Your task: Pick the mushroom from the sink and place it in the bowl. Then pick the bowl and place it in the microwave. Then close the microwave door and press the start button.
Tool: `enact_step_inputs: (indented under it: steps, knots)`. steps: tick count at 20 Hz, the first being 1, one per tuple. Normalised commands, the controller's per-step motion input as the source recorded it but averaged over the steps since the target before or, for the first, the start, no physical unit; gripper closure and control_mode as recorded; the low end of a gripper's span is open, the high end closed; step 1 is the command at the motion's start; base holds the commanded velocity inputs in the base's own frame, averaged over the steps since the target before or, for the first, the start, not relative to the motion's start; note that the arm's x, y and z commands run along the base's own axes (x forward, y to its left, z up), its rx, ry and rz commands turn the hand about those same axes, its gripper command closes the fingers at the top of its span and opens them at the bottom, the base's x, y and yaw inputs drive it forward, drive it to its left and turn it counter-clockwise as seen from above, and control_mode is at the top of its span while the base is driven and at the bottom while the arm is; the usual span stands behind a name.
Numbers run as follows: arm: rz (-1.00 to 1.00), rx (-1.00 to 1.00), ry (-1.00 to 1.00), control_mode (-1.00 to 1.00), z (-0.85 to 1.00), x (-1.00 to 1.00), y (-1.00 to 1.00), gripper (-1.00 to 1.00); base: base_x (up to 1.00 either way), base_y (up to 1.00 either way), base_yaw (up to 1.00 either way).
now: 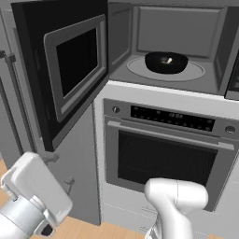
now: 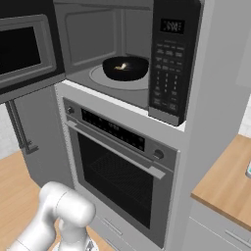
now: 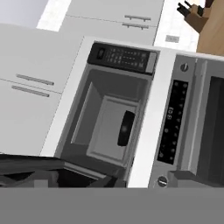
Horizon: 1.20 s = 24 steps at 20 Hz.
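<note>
Inside the wall cabinet, the microwave (image 1: 172, 51) stands open above the oven (image 1: 168, 154), and the step in hand looks to be shutting it. Its cavity already carries the load, so nothing more needs to go in.

Next in size, the microwave door (image 1: 65, 70) hangs swung wide to the left, its window face turned toward the room. To close it well, the arm should come round to the outer side of the door's free edge and push in a steady arc toward the cavity, following the hinge instead of shoving straight. A flat, slow push near the free edge gives the most leverage and the least risk of slipping off the glossy panel. The control panel (image 2: 169, 59) on the right side holds the start button; it comes after the door is fully seated.

Smaller, the bowl (image 1: 166, 62) sits on the turntable, well inside the opening, so the door should clear it. The mushroom (image 1: 169, 60) shows as a pale speck in the bowl.

Smallest, the hand is low and back from the appliance; its fingers are spread wide with nothing between them, which suits a push.
</note>
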Motion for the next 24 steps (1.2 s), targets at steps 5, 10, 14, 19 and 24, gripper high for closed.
enact_step_inputs:
  steps: [5, 10, 14, 19, 24]
  knots:
    - [0.00, 0.00, 0.00, -1.00, -0.60, 0.88, 0.46, -1.00, 0.00, 0.00, 0.00]
    - [0.00, 0.00, 0.00, -1.00, -0.43, 0.76, 0.72, -1.00, 0.00, 0.00, 0.00]
    - [0.00, 0.00, 0.00, -1.00, -0.41, 0.69, 0.85, -1.00, 0.00, 0.00, 0.00]
    - [0.00, 0.00, 0.04, -1.00, -0.47, 0.79, 0.77, -1.00, 0.00, 0.00, 0.00]
    - [0.00, 0.05, 0.05, -1.00, -0.38, 0.87, 0.70, -1.00, 0.00, 0.00, 0.00]
